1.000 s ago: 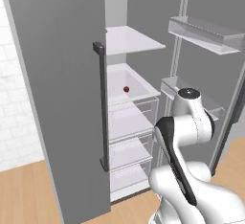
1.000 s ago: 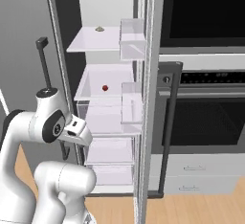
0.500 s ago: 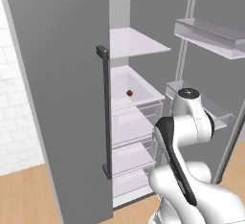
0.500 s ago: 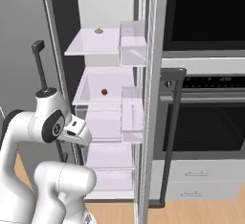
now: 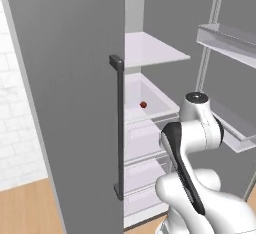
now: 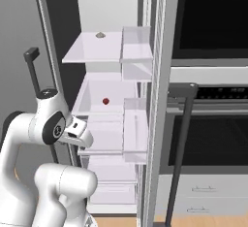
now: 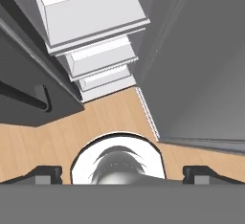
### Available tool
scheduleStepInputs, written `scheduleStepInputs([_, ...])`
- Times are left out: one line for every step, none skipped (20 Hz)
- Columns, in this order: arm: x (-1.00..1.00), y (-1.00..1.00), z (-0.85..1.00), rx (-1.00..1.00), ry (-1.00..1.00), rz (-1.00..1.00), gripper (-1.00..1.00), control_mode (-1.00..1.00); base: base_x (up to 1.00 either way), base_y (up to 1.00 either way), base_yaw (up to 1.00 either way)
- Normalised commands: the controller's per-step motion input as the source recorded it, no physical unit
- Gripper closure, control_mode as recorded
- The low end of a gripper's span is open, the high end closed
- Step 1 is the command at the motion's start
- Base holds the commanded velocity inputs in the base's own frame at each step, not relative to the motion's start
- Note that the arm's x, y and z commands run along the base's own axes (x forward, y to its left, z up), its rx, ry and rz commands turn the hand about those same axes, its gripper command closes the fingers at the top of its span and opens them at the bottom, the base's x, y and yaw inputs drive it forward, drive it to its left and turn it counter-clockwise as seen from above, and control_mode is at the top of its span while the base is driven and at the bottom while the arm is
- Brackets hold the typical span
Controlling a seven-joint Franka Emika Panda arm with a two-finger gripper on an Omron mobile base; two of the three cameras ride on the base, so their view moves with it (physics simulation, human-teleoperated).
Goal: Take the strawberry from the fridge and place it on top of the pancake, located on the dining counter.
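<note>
One strawberry [image 6: 105, 101] on fridge [image 5: 70, 78] shelf, prob. above hand [image 6: 77, 130].

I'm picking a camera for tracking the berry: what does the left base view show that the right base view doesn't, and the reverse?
Left base view alone: the broad grey outer face of the fridge door, a white brick wall and wood floor at lower left.

Right base view alone: a small object on the upper shelf, too small to identify, and the dark oven fronts to the right.

Both: the strawberry sitting in the white drawer with the arm folded in front, below it.
</note>
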Motion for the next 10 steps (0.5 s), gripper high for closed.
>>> scheduleStepInputs([0.00,0.00,0.00,0.00,0.00,0.00,-1.00,1.00,0.37,-0.09,0.04])
scheduleStepInputs([0.00,0.00,0.00,0.00,0.00,0.00,-1.00,1.00,0.39,-0.12,0.04])
scheduleStepInputs([0.00,0.00,0.00,0.00,0.00,0.00,-1.00,1.00,0.41,-0.17,0.04])
scheduleStepInputs([0.00,0.00,0.00,0.00,0.00,0.00,-1.00,1.00,0.43,-0.18,0.04])
scheduleStepInputs([0.00,0.00,0.00,0.00,0.00,0.00,-1.00,1.00,0.41,-0.20,0.04])
scheduleStepInputs([0.00,0.00,0.00,0.00,0.00,0.00,-1.00,1.00,0.38,-0.23,0.05])
scheduleStepInputs([0.00,0.00,0.00,0.00,0.00,0.00,-1.00,1.00,0.39,-0.21,0.05])
scheduleStepInputs([0.00,0.00,0.00,0.00,0.00,0.00,-1.00,1.00,0.36,-0.21,0.05])
scheduleStepInputs([0.00,0.00,0.00,0.00,0.00,0.00,-1.00,1.00,0.36,-0.21,0.05])
scheduleStepInputs([0.00,0.00,0.00,0.00,0.00,0.00,-1.00,1.00,0.32,-0.21,0.05])
